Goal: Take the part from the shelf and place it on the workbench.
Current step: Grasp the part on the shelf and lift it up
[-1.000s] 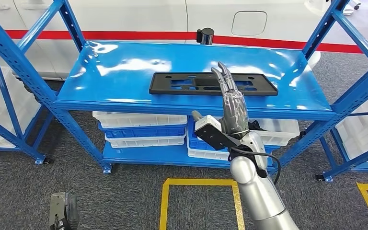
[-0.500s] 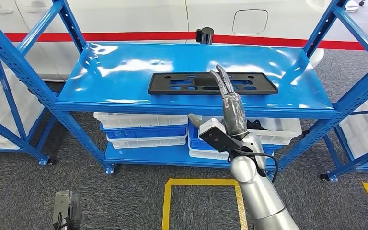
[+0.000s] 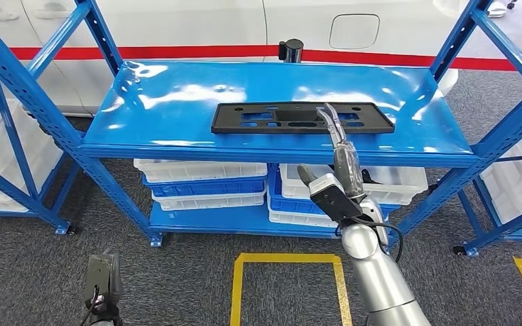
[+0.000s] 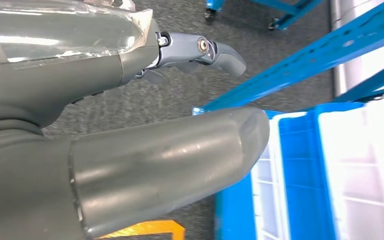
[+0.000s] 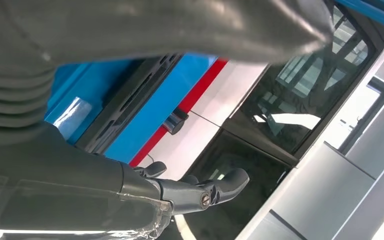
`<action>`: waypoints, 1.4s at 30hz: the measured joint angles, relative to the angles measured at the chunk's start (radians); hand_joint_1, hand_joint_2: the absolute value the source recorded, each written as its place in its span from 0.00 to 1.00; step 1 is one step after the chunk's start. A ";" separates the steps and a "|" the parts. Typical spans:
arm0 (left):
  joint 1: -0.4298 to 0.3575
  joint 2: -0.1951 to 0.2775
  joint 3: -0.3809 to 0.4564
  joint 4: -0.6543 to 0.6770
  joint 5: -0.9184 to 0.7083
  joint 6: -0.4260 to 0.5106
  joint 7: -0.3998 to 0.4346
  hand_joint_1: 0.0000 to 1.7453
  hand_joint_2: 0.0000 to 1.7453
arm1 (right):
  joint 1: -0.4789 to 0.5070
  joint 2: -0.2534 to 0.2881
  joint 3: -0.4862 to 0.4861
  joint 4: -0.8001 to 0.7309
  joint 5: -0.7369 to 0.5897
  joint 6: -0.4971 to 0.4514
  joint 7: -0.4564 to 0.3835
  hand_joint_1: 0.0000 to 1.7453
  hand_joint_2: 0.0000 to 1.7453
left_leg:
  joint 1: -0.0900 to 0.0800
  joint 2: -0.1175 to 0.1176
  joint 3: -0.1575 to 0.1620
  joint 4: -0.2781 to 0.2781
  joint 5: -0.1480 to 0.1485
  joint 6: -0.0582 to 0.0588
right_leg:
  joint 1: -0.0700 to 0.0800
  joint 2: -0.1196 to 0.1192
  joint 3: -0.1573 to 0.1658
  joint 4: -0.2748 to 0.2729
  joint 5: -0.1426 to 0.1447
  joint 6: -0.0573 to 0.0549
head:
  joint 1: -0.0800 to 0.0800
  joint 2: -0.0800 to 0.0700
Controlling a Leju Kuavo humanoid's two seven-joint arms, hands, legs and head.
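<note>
My left hand [image 3: 103, 282] hangs low, grip state unclear; my right hand [image 3: 340, 159] reaches up, fingers apart, empty, lined up to grab; part [image 3: 302, 117] lies flat near shelf [image 3: 143, 115] front edge, right of middle.

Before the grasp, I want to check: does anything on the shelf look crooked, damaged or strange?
Nothing stands out. The black part lies flat on the top shelf, square to its front edge, and the bins below are stacked neatly.

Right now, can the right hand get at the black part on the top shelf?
Probably yes. The right hand is raised at the shelf's front edge, its fingertips already over the black part; nothing stands between them on the shelf.
</note>
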 joint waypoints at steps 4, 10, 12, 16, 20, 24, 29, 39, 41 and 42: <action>0.000 -0.001 -0.027 -0.015 0.035 -0.002 0.000 0.00 0.00 | -0.008 -0.003 -0.014 0.043 -0.025 -0.001 -0.038 0.00 0.25 | -0.002 -0.001 0.000 0.001 0.000 0.000 | -0.002 0.000 0.000 0.000 0.000 0.000 | 0.000 0.000; -0.001 0.005 -0.041 -0.017 0.088 -0.020 -0.001 0.00 0.00 | -0.009 0.016 -0.027 0.071 -0.046 -0.001 -0.058 0.00 1.00 | -0.003 0.000 -0.001 0.001 0.000 0.001 | -0.004 0.000 0.000 0.000 0.000 0.000 | 0.000 0.000; 0.000 0.009 -0.042 -0.017 0.100 -0.023 -0.001 0.00 0.00 | -0.010 0.026 -0.027 0.073 -0.034 -0.002 -0.052 0.00 1.00 | -0.003 -0.001 -0.001 0.001 0.000 0.001 | -0.004 0.000 0.000 0.000 0.000 0.000 | 0.000 0.000; 0.001 0.023 -0.041 -0.012 0.125 -0.034 -0.001 0.00 0.00 | -0.029 0.050 -0.026 0.079 -0.019 -0.002 -0.042 0.00 1.00 | -0.004 0.000 0.010 -0.019 0.001 0.019 | -0.009 0.000 0.004 -0.013 0.004 0.010 | 0.000 0.000; 0.005 0.030 -0.039 -0.006 0.134 -0.036 -0.003 0.00 0.00 | -0.058 0.063 -0.025 0.099 -0.016 0.000 -0.041 0.00 1.00 | 0.011 0.002 0.043 -0.059 0.005 0.031 | -0.010 0.001 -0.089 0.162 -0.057 0.005 | 0.001 0.000; 0.018 0.033 -0.031 0.004 0.136 -0.037 0.000 0.00 0.00 | -0.058 0.067 -0.025 0.120 -0.013 -0.002 -0.041 0.00 1.00 | 0.022 -0.002 0.069 -0.057 -0.022 0.013 | -0.029 -0.001 -0.153 0.239 -0.049 0.035 | 0.001 0.000; 0.024 0.039 -0.025 0.009 0.135 -0.038 0.012 0.00 0.00 | -0.053 0.079 -0.024 0.127 0.001 -0.010 -0.033 0.00 1.00 | 0.031 -0.006 0.096 -0.036 -0.082 -0.032 | -0.044 0.005 -0.034 0.011 0.019 0.048 | 0.002 0.000; 0.039 0.039 -0.019 0.011 0.118 -0.040 0.036 0.00 0.00 | -0.047 0.093 -0.028 0.123 0.015 -0.010 -0.028 0.00 1.00 | 0.033 0.009 -0.200 0.282 -0.043 -0.037 | -0.034 0.022 0.118 0.007 -0.123 -0.025 | -0.003 0.000; 0.042 0.043 -0.017 0.014 0.117 -0.041 0.037 0.00 0.00 | -0.039 0.095 -0.028 0.123 0.016 -0.010 -0.027 0.00 1.00 | 0.014 0.004 -0.200 0.131 0.115 -0.005 | -0.037 0.027 0.174 -0.016 -0.155 -0.022 | -0.002 0.000; 0.045 0.046 -0.017 0.017 0.116 -0.042 0.038 0.00 0.00 | -0.034 0.095 -0.028 0.124 0.016 -0.011 -0.027 0.00 1.00 | 0.005 0.002 -0.184 0.066 0.172 0.012 | -0.035 0.030 0.198 -0.034 -0.164 -0.016 | -0.002 0.000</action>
